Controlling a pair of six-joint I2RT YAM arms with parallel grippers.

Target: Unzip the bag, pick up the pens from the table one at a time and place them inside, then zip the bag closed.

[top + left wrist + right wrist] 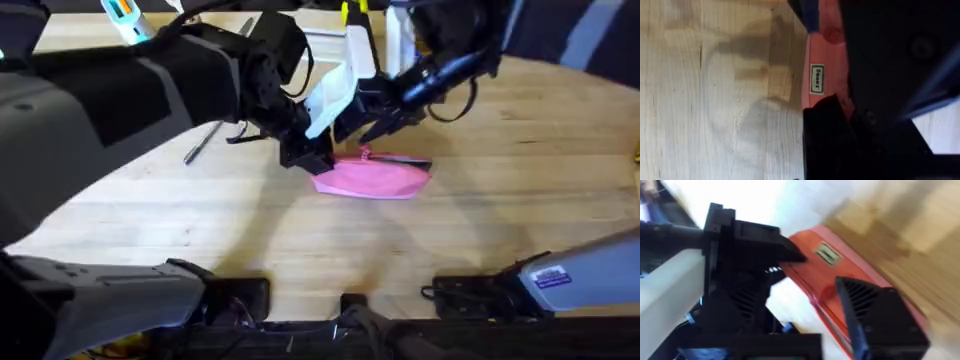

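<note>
Overhead, I've got the pink pouch (pixel 372 178) lying flat on the bench (pixel 330 240); left wrist reveals its label (pixel 817 78); can't tell left arm's jaws, right arm's are open.

Pink bag (pixel 373 178) mid table (pixel 300 240), both claws at its top edge, pen (pixel 203 141) left

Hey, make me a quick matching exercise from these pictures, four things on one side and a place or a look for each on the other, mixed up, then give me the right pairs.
Things:
1. bag
2. pen
3. left gripper
4. label

Places or looks:
A. thin and silver-grey, lying on the table left of the bag
B. pink, lying in the middle of the table
C. small pale rectangle sewn on the pink fabric
D. black, at the bag's left end

Pairs: 1-B, 2-A, 3-D, 4-C
</note>
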